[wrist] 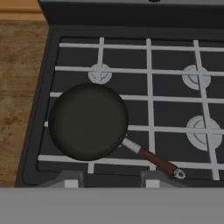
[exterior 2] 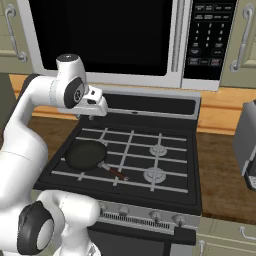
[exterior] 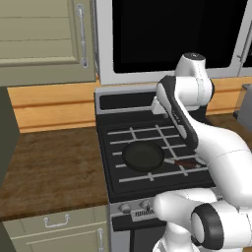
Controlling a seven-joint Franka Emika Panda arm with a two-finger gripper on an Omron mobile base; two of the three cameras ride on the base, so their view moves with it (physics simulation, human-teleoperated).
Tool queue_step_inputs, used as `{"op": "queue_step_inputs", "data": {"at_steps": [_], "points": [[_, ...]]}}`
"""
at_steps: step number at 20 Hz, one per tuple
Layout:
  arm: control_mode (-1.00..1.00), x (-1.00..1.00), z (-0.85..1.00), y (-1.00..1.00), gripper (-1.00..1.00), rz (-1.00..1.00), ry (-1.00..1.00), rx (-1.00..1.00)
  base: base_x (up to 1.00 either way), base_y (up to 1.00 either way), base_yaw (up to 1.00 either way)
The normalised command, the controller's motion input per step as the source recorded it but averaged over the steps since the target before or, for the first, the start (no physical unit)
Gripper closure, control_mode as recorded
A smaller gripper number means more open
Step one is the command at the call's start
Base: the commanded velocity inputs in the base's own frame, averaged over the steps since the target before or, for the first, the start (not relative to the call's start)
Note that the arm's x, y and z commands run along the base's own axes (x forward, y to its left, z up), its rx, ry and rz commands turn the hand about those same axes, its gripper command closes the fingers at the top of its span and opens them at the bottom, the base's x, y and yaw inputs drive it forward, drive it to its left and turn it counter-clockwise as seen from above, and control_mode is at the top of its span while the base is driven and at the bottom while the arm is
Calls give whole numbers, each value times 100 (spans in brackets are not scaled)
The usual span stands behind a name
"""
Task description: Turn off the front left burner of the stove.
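The stove [exterior: 147,101] [exterior 2: 150,106] is black with pale grey grates. Its front left burner [wrist: 48,158] is covered by a round black frying pan [exterior: 142,155] [exterior 2: 86,155] [wrist: 88,121], whose brown handle points toward the front right. Only the grate bars show around the pan. Small grey knobs [exterior: 125,207] [exterior 2: 156,216] line the stove's front edge. My gripper [exterior: 158,107] [exterior 2: 92,114] hangs high over the front left of the cooktop, looking down. In the hand view the gripper [wrist: 110,180] is open, its tips wide apart with nothing between them, above the front edge near the pan.
A silver-framed microwave [exterior: 172,34] [exterior 2: 125,35] hangs above the stove. Wooden counter [exterior: 49,162] lies to the left, and a grey appliance [exterior 2: 247,145] stands on the counter to the right. Round grey burner discs [wrist: 99,73] [wrist: 203,131] show on the other quarters.
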Motion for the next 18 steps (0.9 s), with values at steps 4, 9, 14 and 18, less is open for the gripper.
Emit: {"op": "queue_step_inputs", "data": {"at_steps": [4, 9, 14, 18], "points": [[-100, 10, -10, 0, -100, 0, -3, 0, 0, 0, 0], [-100, -33, -3, 2, -100, 1, -1, -2, 0, 0, 0], [-100, -56, 0, 0, -100, 1, -2, 0, 0, 0, 0], [-100, -22, 0, 0, -100, 0, -1, 0, 0, 0, 0]]}}
